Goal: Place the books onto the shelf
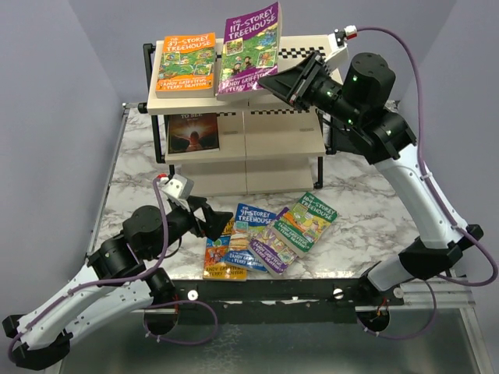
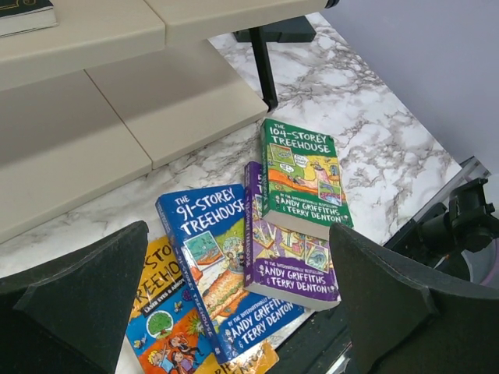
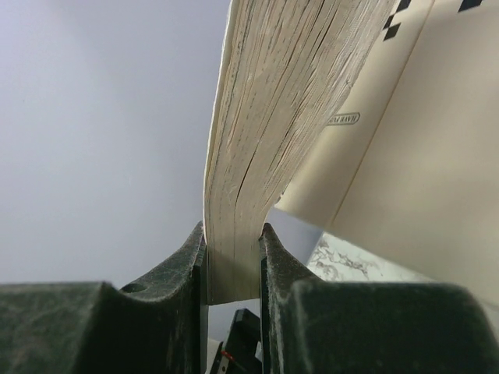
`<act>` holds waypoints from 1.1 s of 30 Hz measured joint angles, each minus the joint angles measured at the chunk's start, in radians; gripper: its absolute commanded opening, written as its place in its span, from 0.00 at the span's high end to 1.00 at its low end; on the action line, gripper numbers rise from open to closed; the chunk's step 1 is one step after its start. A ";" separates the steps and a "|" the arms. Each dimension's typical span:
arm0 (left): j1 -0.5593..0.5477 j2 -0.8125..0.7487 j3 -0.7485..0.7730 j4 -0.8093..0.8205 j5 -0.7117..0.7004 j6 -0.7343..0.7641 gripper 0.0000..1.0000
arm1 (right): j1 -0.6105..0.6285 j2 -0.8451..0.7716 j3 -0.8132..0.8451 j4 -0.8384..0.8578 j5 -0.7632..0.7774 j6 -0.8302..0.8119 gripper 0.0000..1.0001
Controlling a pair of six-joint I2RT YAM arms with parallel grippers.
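Observation:
My right gripper [image 1: 271, 80] is shut on the lower right edge of a purple "117-Storey" book [image 1: 251, 47], which lies tilted over the top tier of the shelf [image 1: 284, 139]. The right wrist view shows its page edge [image 3: 281, 93] pinched in the right gripper [image 3: 232, 251]. An orange book [image 1: 185, 64] lies flat on the top tier and a dark book [image 1: 192, 132] on the middle tier. On the table lie a blue book [image 2: 210, 257], a purple one [image 2: 292, 261], a green one [image 2: 300, 171] and a yellow one [image 2: 160, 312]. My left gripper [image 2: 235, 257] hangs open above them.
The table books overlap in a fan near the marble table's front edge [image 1: 257, 279]. The shelf's black frame leg [image 2: 263, 70] stands just behind the pile. A grey wall rises on each side.

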 measured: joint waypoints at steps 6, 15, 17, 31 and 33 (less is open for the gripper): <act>0.000 -0.010 -0.001 0.000 0.001 0.000 0.01 | -0.052 0.102 0.124 -0.026 -0.035 0.040 0.99; 0.000 -0.025 -0.005 0.000 0.001 0.000 0.01 | -0.150 0.214 0.219 -0.074 -0.161 0.095 0.99; 0.000 -0.025 -0.005 0.000 0.001 0.000 0.01 | -0.165 0.242 0.243 -0.081 -0.191 0.105 0.99; 0.000 -0.020 -0.006 0.000 0.001 0.000 0.01 | -0.182 0.329 0.308 -0.107 -0.333 0.143 0.99; 0.000 -0.019 -0.006 0.000 0.001 0.000 0.01 | -0.182 0.330 0.308 -0.107 -0.339 0.145 0.99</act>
